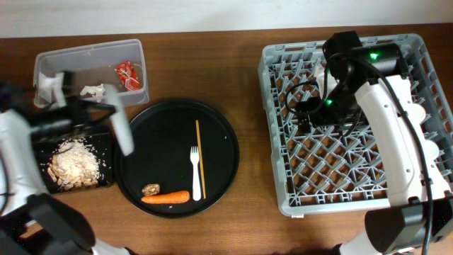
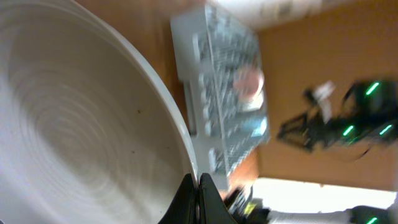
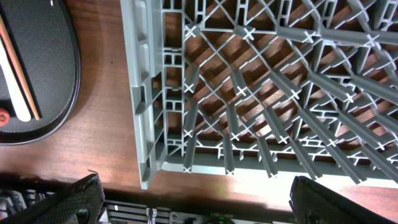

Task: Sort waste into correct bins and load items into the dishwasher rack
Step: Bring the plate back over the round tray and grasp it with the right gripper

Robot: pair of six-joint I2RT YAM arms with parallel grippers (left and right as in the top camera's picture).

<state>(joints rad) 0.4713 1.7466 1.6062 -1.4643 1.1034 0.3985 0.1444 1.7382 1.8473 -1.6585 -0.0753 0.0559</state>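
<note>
- While your left gripper (image 2: 198,186) clamps the white plate (image 2: 74,124) (blurred, seemingly on edge), the dishwasher rack (image 1: 272,120) lies well to its right.
- Your right gripper (image 3: 199,199) gapes empty over that rack.

Right arm (image 1: 398,131): white shell segments, black joints, black base. Two green lamps (image 1: 373,54) glow on the black housing behind the right claw (image 3: 208,200); thin black cables (image 1: 306,91) loop beside it. Claw fingers (image 3: 81,199) black, matt, grainy. Left arm (image 1: 15,152): same white shells, black joints. Left claw (image 2: 199,198): black, narrow, tapered fingers.
</note>
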